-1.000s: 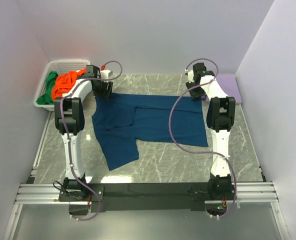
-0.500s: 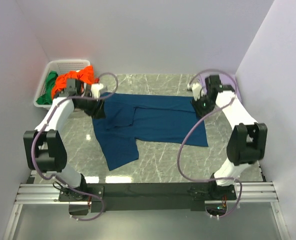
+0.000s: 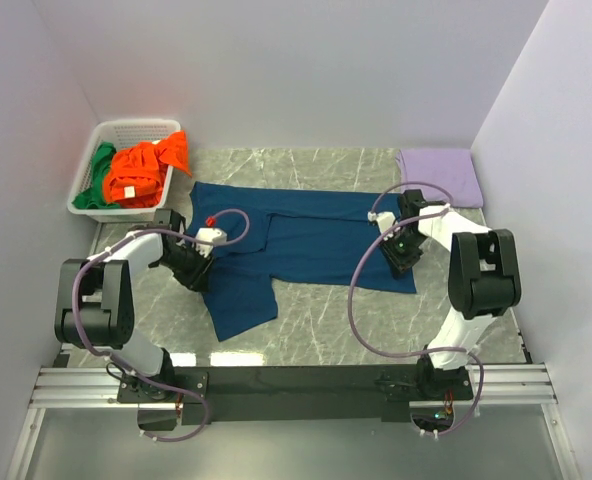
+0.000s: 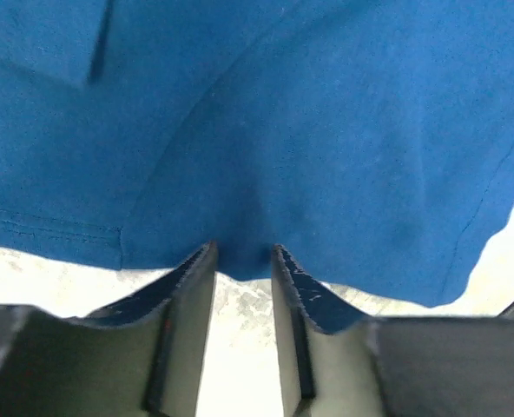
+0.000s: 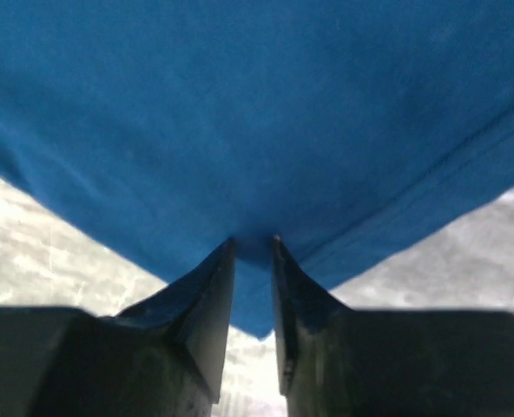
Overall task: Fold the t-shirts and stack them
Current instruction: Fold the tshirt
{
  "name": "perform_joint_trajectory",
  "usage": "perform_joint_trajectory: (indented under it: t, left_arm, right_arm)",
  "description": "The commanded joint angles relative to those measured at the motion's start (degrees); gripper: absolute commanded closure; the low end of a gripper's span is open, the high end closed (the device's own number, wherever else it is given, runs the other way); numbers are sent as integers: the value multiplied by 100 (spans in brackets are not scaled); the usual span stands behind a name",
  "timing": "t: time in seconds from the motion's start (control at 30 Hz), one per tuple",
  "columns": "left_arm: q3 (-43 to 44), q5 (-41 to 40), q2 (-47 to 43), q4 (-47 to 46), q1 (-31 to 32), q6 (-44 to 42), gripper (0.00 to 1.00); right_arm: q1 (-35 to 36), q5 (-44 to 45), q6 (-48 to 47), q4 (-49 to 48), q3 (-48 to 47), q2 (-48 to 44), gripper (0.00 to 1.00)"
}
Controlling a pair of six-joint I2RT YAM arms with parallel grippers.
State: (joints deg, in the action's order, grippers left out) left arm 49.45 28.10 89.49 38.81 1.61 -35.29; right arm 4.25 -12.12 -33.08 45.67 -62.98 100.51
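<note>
Marble tabletop (image 3: pixel 316 330), lilac walls (image 3: pixel 296 70); left gripper (image 4: pixel 242 254), right gripper (image 5: pixel 253 243) seemingly about to clamp navy t-shirt (image 3: pixel 316 238).

Green tee (image 3: pixel 98 168) mostly buried under orange tee (image 3: pixel 136 175), far left; navy tee (image 4: pixel 309 130) runs off both wrist views' edges.

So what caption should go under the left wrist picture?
The left claw is about to pinch the blue shirt by its edge.
</note>
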Motion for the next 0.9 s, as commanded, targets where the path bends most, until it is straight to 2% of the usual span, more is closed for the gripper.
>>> perform_joint_trajectory:
  t: [0.0,0.13,0.3,0.33,0.47,0.53,0.87]
  left_arm:
    - [-207,-515,7,-137,-2,-355,63]
    - [-532,-700,-335,205,-2,-803,64]
    - [-595,-665,-757,689,-2,-927,66]
    - [-568,-656,-906,742,-2,-901,65]
    - [-157,-332,-1311,935,-20,-883,47]
    - [46,-69,-1469,1102,-20,-1015,43]
    - [153,310,-1531,1164,-20,-1340,41]
  right_arm:
    - [32,455,39,-471,189,267,70]
    - [32,693,-58,-551,348,215,71]
    - [32,413,-102,-182,225,-285,70]
    - [32,351,-137,-120,190,-399,70]
    - [32,184,-392,144,198,-1163,65]
    - [32,140,-637,249,303,-1393,62]
    - [286,323,-1235,40,1041,-1798,58]
